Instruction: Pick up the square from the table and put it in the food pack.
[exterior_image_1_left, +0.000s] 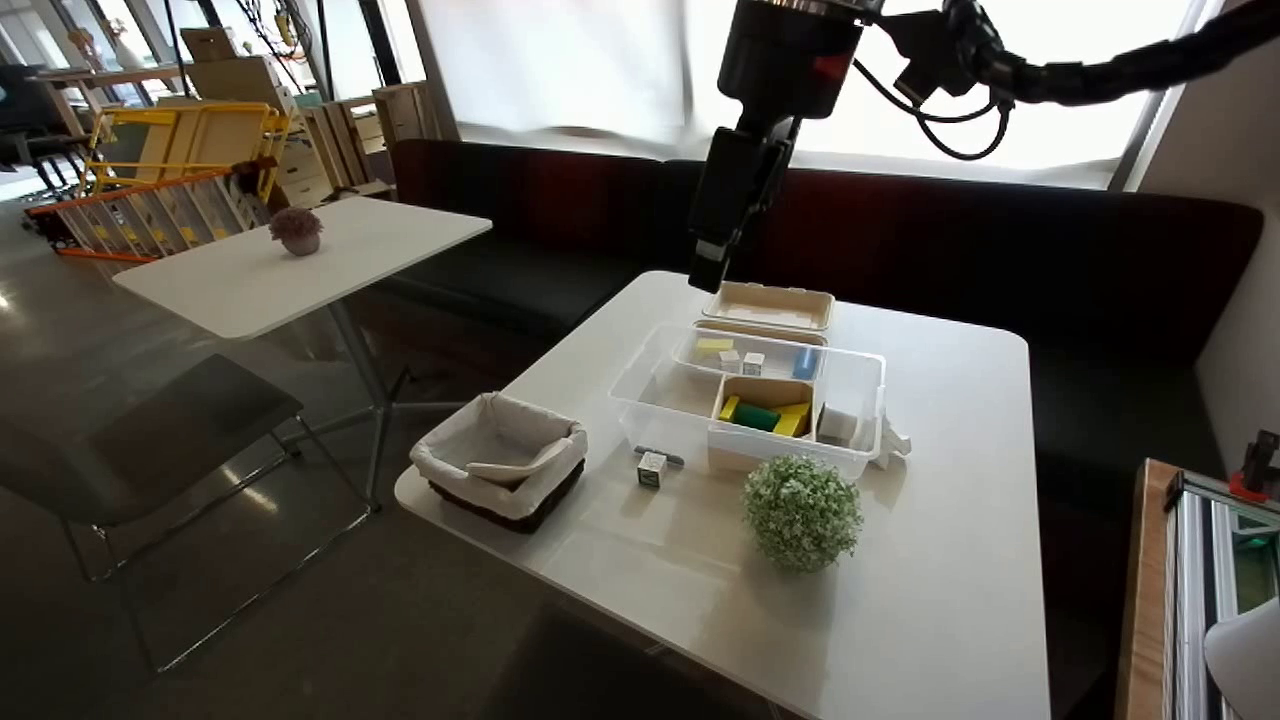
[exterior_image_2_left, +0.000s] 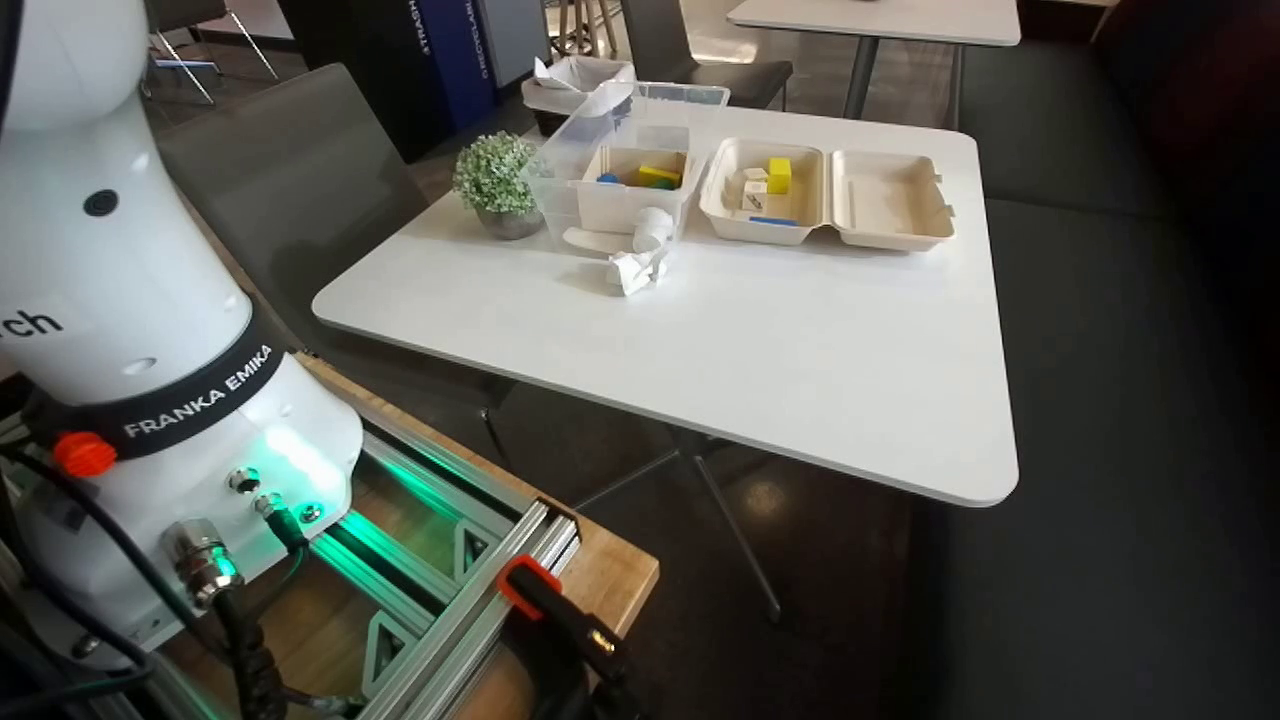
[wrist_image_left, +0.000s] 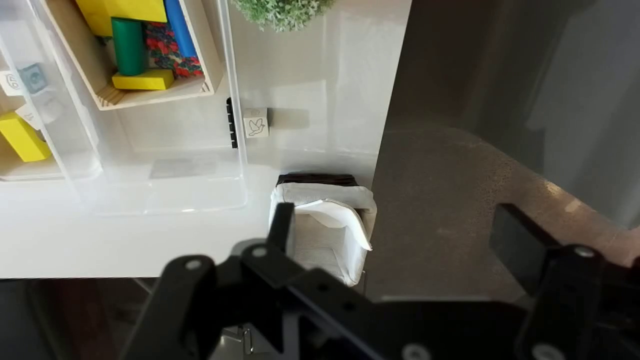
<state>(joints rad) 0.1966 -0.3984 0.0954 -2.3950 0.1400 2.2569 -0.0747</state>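
The square is a small white cube on the table, beside a dark bar and the clear bin. In the wrist view this cube shows a bird drawing; the remaining exterior view does not show it. The food pack is a beige box with its hinged lid open, behind the clear bin. In an exterior view the pack holds white, yellow and blue blocks. In the wrist view the pack is partly cut off at left. My gripper is high above the table, open and empty in the wrist view.
A clear plastic bin holds a wooden box with yellow and green blocks. A leafy plant stands in front of it. A cloth-lined basket is at the table's corner. Crumpled paper and a white cup are near the bin.
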